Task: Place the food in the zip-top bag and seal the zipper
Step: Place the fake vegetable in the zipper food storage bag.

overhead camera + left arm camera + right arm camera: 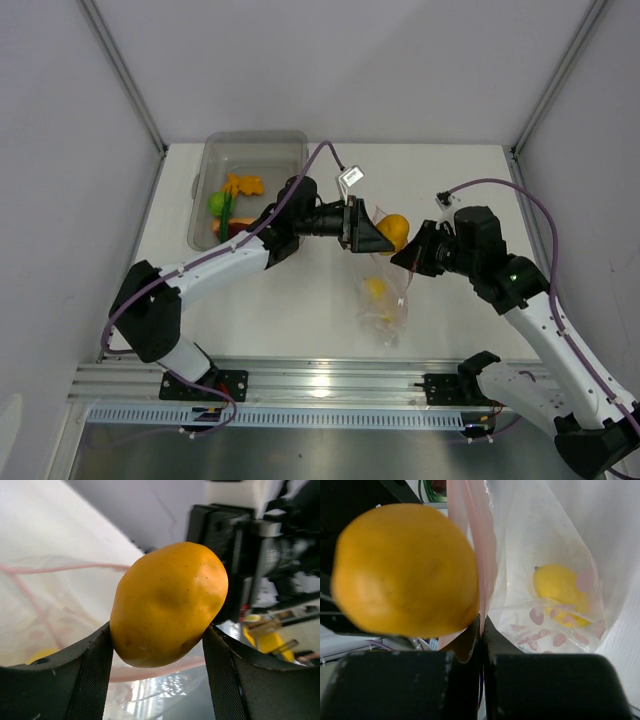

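My left gripper [378, 233] is shut on the orange fruit [393, 231], held above the mouth of the zip-top bag [383, 300]; the fruit fills the left wrist view [167, 602] and shows in the right wrist view [405, 570]. My right gripper [403, 258] is shut on the bag's pink-red zipper [480, 555], holding the mouth up. The yellow lemon [375, 288] lies inside the bag, also seen in the right wrist view [560, 592]. The green lime [217, 203], orange cluster [243, 185], green stalk [229, 210] and dark-red slice [232, 227] lie in the bin.
The rigid clear grey bin [262, 146] stands at the back left of the white table [300, 300]. A metal rail [320, 375] runs along the near edge. Side walls close in left and right.
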Controlling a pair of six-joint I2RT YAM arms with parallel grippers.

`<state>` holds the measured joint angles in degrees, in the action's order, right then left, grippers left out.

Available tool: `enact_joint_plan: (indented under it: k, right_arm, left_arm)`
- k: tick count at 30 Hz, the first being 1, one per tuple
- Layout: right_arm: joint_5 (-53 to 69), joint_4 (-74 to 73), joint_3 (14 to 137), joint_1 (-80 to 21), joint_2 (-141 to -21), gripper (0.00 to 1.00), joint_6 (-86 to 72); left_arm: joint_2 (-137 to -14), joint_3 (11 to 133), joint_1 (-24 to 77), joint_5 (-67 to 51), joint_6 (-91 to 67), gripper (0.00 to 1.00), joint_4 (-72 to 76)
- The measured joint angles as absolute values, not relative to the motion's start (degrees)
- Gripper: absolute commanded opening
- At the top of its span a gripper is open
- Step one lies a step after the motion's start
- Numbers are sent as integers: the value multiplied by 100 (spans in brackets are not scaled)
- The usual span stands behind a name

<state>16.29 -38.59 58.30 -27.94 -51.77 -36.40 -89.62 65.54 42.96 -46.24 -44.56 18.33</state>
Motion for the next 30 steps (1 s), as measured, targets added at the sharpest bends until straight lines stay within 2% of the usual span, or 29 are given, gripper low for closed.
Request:
enact_joint_plan:
  k: [8, 10, 11, 13, 14, 20, 25, 30]
  right_arm:
    - [1553, -3948, 5874, -2801, -5065, 0, -3621]
    - [1544, -3957, 5874, -2801, -5057, 0, -3614]
    - [1542, -3959, 5874, -2801, -5054, 0, -3612]
    - [1531, -3959, 5874, -2801, -5054, 0, -3599]
    - [1527, -3959, 5874, -2801, -5054, 0, -3599]
    - [1531, -3959, 5876, -2801, -5057, 0, -3599]
    - [1555, -3953, 5876, -2803, -5057, 0, -3601]
    - [1577, -3942, 5876, -2803, -5057, 0, -3603]
  left_arm:
    - [-8586, 6613, 4543, -3260, -3474, 1, 167]
    - [-8562, 6617, 4565, -2978, -3328, 3, -187]
    - [-8562, 6632, 4569, -2877, -3286, 5, -336]
    - [-8562, 6687, 4584, -2696, -3240, 15, -676]
    - [-8562, 6751, 4595, -2604, -3232, 26, -893]
    - [-8560, 7118, 4663, -2351, -3229, 45, -1697]
    - [-8560, 7435, 4711, -2174, -3148, 51, -2263]
    - [-8617, 7979, 4716, -2047, -3033, 48, -2799]
